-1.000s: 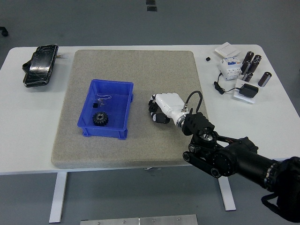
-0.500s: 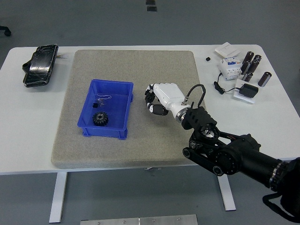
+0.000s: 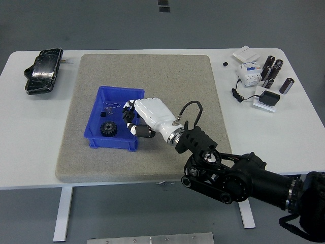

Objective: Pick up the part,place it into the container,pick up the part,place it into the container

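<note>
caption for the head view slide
White robot hand, fingers curled, over the blue plastic bin holding a black gear.

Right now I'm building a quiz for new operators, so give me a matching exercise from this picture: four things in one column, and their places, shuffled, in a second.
Things
1. black toothed gear
2. white five-fingered right hand
3. flat black pouch
4. dark cylindrical capacitors

Places
A. far left corner of the white table, off the mat
B. over the right rim of the blue plastic bin, fingers curled
C. far right corner of the table
D. inside the blue bin, near its front wall

Pairs: 1-D, 2-B, 3-A, 4-C
</note>
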`<state>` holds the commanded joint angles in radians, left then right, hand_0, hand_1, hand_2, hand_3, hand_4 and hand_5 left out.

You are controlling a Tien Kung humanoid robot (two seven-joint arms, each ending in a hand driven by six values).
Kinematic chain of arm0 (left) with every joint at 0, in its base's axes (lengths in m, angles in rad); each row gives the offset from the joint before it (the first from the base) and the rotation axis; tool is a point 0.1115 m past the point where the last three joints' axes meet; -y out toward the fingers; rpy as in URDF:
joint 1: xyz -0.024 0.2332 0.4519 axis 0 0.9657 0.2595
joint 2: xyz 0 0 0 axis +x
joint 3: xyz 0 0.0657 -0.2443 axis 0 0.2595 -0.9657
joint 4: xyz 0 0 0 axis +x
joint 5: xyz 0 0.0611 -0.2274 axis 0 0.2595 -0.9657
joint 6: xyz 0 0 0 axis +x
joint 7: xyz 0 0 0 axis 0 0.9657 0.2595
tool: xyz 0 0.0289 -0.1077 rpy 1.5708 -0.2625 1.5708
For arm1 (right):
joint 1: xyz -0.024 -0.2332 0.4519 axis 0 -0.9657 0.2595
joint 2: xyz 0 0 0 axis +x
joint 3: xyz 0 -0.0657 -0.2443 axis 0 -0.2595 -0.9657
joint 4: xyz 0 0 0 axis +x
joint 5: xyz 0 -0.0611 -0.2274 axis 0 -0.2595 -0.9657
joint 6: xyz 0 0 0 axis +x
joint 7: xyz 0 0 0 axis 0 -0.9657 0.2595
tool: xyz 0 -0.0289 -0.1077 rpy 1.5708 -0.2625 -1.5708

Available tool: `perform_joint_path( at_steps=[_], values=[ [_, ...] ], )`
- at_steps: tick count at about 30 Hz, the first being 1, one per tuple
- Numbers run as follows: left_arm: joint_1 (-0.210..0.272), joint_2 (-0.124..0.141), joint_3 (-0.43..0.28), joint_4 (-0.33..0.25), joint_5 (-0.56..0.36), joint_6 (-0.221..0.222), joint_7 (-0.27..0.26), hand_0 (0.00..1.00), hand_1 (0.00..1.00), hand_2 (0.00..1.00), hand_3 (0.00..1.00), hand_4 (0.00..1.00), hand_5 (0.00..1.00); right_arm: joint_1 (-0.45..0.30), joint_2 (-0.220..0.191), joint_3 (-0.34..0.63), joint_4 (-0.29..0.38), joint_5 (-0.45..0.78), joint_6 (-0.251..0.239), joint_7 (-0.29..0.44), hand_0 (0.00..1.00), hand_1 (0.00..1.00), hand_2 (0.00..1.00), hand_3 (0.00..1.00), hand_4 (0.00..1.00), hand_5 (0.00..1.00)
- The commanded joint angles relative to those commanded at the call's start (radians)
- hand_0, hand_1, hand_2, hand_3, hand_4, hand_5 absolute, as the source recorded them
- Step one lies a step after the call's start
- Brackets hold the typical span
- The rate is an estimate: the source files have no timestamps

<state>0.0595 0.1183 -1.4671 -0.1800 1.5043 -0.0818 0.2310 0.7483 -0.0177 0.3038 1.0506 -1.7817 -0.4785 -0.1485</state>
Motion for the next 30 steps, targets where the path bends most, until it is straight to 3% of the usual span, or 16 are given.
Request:
perform_joint_path(
  at_steps=[5,6,11,12,17,18,23,24,29,30],
  values=[
    [0.001,0.001,-0.003,0.0,0.003,0.0,0.002,0.636,0.638,0.596,0.628,0.712,0.593,-0.001,0.007,0.011,-0.001,0.004,-0.018,0.017,0.817,0.804,0.852,0.87,0.459,0.23],
    [0.001,0.001,-0.003,0.0,0.003,0.0,0.002,0.636,0.638,0.597,0.628,0.712,0.599,-0.002,0.008,0.013,-0.002,0.005,-0.019,0.018,0.918,0.901,0.956,0.987,0.639,0.312],
    [0.001,0.0,-0.007,0.0,0.007,0.0,0.003,0.636,0.638,0.597,0.628,0.712,0.599,-0.005,0.011,0.013,-0.003,0.005,-0.015,0.016,0.918,0.901,0.956,0.987,0.639,0.312],
    [0.001,0.0,-0.007,0.0,0.009,0.0,0.003,0.636,0.638,0.597,0.628,0.715,0.602,-0.005,0.011,0.013,-0.003,0.004,-0.012,0.013,0.957,0.932,0.996,0.998,0.753,0.374],
    [0.001,0.0,-0.01,0.0,0.011,0.001,0.002,0.636,0.638,0.597,0.628,0.715,0.602,-0.018,0.007,0.038,-0.001,0.016,-0.009,0.017,0.957,0.932,0.996,0.998,0.753,0.374],
    [0.002,0.0,-0.01,0.0,0.011,0.001,0.002,0.636,0.639,0.597,0.628,0.714,0.604,-0.023,0.003,0.053,0.005,0.03,-0.014,0.027,0.971,0.941,0.998,0.998,0.816,0.407],
    [0.004,-0.002,-0.01,0.0,0.011,0.001,0.001,0.636,0.639,0.597,0.628,0.714,0.604,-0.074,-0.046,0.166,0.076,0.165,-0.03,0.132,0.971,0.941,0.998,0.998,0.816,0.407],
    [0.005,-0.001,-0.01,0.0,0.011,0.001,0.001,0.637,0.639,0.597,0.628,0.715,0.606,-0.086,-0.056,0.19,0.09,0.201,-0.025,0.158,0.951,0.903,0.93,0.941,0.832,0.47],
    [0.005,0.0,-0.012,0.0,0.016,0.0,0.002,0.637,0.639,0.597,0.628,0.715,0.606,-0.171,-0.083,0.348,0.115,0.399,0.067,0.321,0.951,0.903,0.93,0.941,0.832,0.47],
    [0.005,0.0,-0.012,0.0,0.017,0.0,0.001,0.637,0.639,0.597,0.629,0.715,0.606,-0.185,-0.083,0.378,0.109,0.435,0.086,0.349,0.926,0.862,0.883,0.884,0.991,0.862]
  ],
)
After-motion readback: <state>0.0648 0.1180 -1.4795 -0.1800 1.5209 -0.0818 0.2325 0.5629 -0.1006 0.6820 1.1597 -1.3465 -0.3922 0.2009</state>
